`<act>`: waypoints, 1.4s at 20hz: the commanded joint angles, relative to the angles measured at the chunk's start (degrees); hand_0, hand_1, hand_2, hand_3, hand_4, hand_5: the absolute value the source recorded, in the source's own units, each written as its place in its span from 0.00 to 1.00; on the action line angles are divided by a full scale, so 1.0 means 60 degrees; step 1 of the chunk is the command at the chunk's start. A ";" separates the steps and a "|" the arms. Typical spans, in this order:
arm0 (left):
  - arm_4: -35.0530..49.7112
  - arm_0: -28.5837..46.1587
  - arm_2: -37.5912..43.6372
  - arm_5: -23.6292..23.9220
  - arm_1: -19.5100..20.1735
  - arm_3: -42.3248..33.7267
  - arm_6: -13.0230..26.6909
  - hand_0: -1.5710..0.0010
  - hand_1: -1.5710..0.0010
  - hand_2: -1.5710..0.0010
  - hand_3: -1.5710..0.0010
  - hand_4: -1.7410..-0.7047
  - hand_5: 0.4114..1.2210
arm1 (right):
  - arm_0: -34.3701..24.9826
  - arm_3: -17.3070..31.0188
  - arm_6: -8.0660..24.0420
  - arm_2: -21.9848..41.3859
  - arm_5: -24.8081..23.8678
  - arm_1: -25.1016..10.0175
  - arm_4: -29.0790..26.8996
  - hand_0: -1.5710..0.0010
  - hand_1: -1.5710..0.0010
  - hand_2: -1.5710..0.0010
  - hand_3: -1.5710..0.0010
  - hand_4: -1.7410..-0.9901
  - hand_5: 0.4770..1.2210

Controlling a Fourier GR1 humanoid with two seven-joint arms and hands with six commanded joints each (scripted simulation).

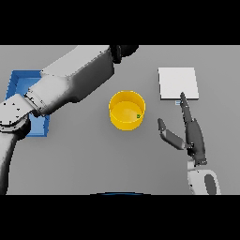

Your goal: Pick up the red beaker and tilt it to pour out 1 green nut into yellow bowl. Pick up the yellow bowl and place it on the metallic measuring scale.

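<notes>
The yellow bowl [127, 110], a green nut [138, 116] inside, sits mid-table. The right hand [190, 133], fingers spread and empty, lies just right of it, nearer than the left arm [70, 82]; the scale [178, 83] lies beyond.

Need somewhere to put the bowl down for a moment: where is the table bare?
Bare: in front of the yellow bowl, between the left arm and right hand. Crowded: between hand and scale; blue tray under the arm.

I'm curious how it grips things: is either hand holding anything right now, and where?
The right hand is open and holds nothing. The left hand is mostly hidden, so its hold cannot be told.
</notes>
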 commanded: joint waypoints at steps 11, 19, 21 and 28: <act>0.5878 -0.0952 0.5279 0.1011 0.1892 0.3941 0.1641 0.00 0.00 0.00 0.11 0.00 1.00 | -0.0268 0.0160 0.0070 0.0098 -0.0181 0.0130 0.0192 1.00 1.00 1.00 1.00 0.82 0.20; 0.9329 0.1098 0.7371 0.2612 0.3144 0.5144 0.2534 0.00 0.00 0.00 0.02 0.00 1.00 | -0.0367 0.0362 -0.0234 -0.0082 0.0498 -0.0034 -0.0643 1.00 1.00 1.00 1.00 0.80 0.24; 1.0044 0.1499 0.7854 0.2984 0.3244 0.5318 0.3237 0.00 0.00 0.00 0.01 0.00 1.00 | -0.0330 0.0342 -0.0297 -0.0066 0.0573 -0.0063 -0.0692 1.00 1.00 1.00 1.00 0.78 0.25; 1.1841 0.3310 0.8905 0.3697 0.3255 0.4934 0.3259 0.00 0.00 0.00 0.13 0.00 1.00 | -0.0363 0.0391 -0.0257 -0.0017 0.0461 -0.0202 -0.0379 1.00 1.00 1.00 1.00 0.73 0.30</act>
